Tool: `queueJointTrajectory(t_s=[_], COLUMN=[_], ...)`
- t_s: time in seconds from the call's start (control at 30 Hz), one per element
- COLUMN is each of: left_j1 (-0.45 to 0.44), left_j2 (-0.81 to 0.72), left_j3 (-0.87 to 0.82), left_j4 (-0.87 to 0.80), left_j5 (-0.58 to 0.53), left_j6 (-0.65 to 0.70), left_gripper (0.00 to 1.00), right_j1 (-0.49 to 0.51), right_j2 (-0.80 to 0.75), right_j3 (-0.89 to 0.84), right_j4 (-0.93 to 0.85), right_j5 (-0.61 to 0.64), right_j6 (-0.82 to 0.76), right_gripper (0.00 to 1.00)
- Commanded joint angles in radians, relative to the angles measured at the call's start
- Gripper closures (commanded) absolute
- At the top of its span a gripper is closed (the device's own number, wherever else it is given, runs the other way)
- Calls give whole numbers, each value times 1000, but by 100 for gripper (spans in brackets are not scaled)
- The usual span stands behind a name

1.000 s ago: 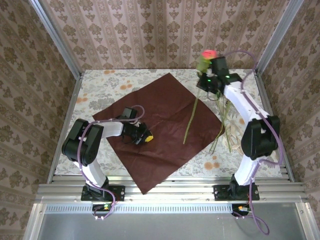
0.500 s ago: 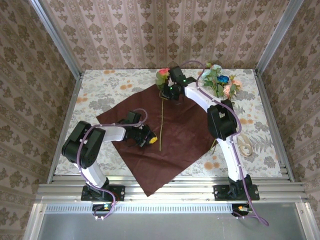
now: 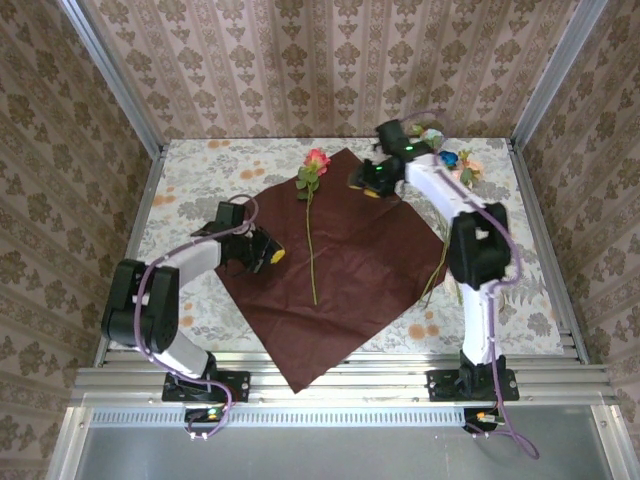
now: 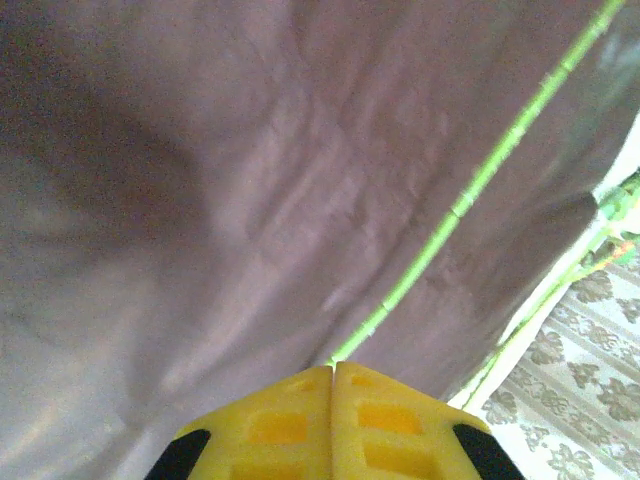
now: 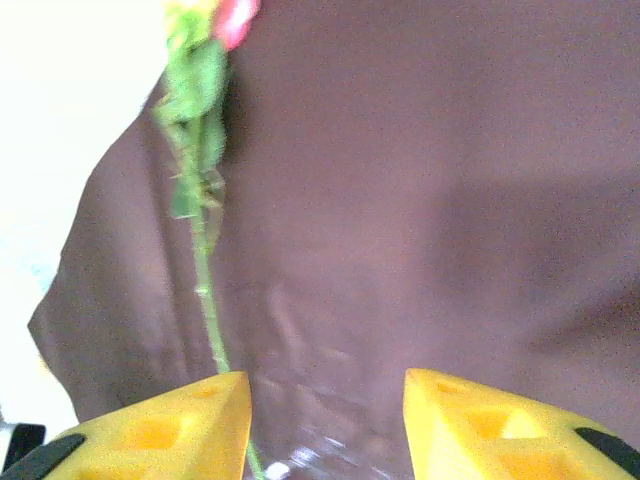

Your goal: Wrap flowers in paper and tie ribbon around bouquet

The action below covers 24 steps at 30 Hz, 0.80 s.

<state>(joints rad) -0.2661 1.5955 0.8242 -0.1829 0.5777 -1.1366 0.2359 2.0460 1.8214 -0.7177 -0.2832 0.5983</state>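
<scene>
The paper (image 3: 340, 250) lies flat as a diamond with its maroon face up. One of the flowers (image 3: 316, 160), with a pink-red bloom, lies on the paper, its stem (image 3: 311, 250) running toward the near side. My right gripper (image 3: 366, 184) hovers open over the paper's far corner, nothing between its fingers; the flower (image 5: 197, 90) lies apart to its left. My left gripper (image 3: 268, 256) is shut on nothing, low over the paper's left part (image 4: 200, 200), its tips near the stem's end (image 4: 470, 190). More flowers (image 3: 447, 159) lie at the back right. The ribbon is out of view.
Loose green stems (image 3: 441, 268) run along the paper's right edge on the floral tablecloth (image 3: 200, 175). Patterned walls and metal posts (image 3: 110, 75) enclose the table on three sides.
My right gripper carried the flower from the back right onto the paper, opened, let it go and drew back to the right. My left gripper shifted left and away, still shut.
</scene>
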Motion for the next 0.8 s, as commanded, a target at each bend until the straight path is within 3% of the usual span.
queueJointTrajectory(t_s=[0.0,0.13,0.3,0.77], left_j1=[21,21,21,21], left_j2=[69,87,74,45], left_j3=[45,17,-63,-98], left_j4=[-68,-68,-24,-16], left_j5=[27,6,-1,-14], left_j6=[108,118,94,67], left_gripper=[100,100,100,100], right_j1=[-162,-298,-402,-426], right_j2=[-169,-228,-188,73], right_j3=[-183,-305,-358,-172], right_j4=[-64,-98,-80,-85], right_j5=[89,162,183,179], right_j6=[-92,-175,-191,-223], right_gripper=[59,62,64,66])
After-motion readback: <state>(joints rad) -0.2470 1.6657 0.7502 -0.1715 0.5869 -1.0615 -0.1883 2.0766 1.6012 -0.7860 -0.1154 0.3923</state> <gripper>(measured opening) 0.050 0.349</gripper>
